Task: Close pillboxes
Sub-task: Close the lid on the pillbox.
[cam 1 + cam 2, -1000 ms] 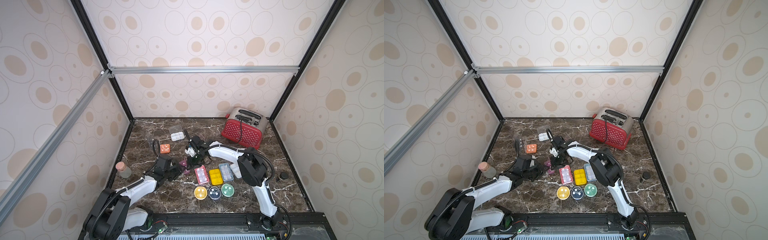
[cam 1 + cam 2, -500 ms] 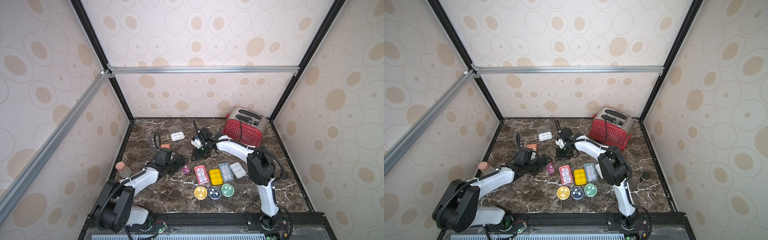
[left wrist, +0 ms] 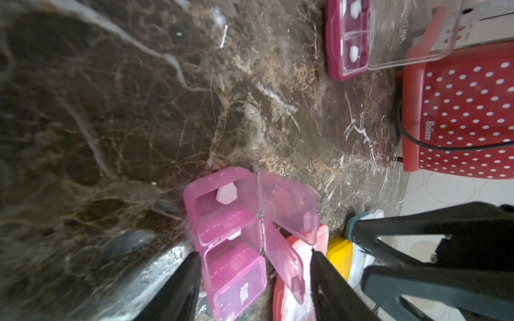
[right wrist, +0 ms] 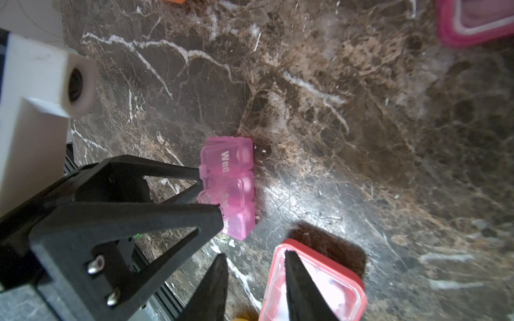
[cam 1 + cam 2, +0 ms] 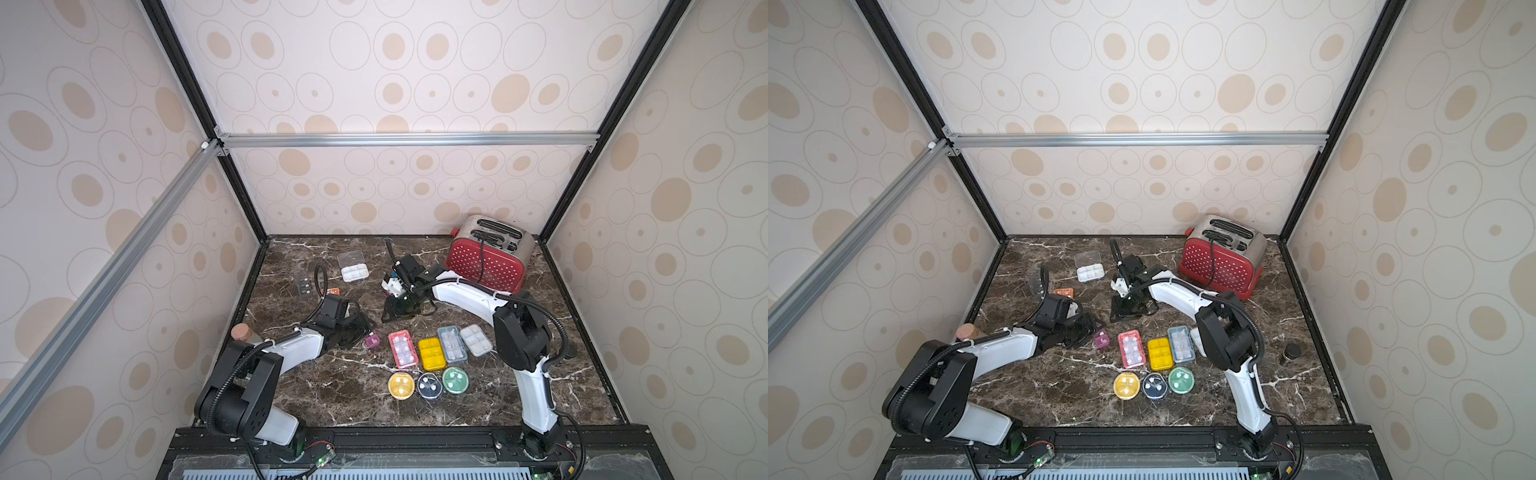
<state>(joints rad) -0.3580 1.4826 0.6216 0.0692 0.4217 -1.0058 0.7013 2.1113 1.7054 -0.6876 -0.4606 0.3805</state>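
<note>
**Fig.** Pink pillbox (image 3: 222, 219), left of centre on the bench (image 5: 332, 395), two lids (image 3: 289, 205) raised. Left gripper (image 3: 253, 253) straddles it, jaws apart; the right gripper (image 4: 255, 254) hovers narrowly parted, empty. Best practice: press each lid near its free edge until flush, steadying the base.

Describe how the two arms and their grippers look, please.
Both arms, left arm and right arm, have white shells with black joints and black ribbed cables looping along them. The left gripper and right gripper carry black fingers shaped like hollow triangles, tapering to points.
</note>
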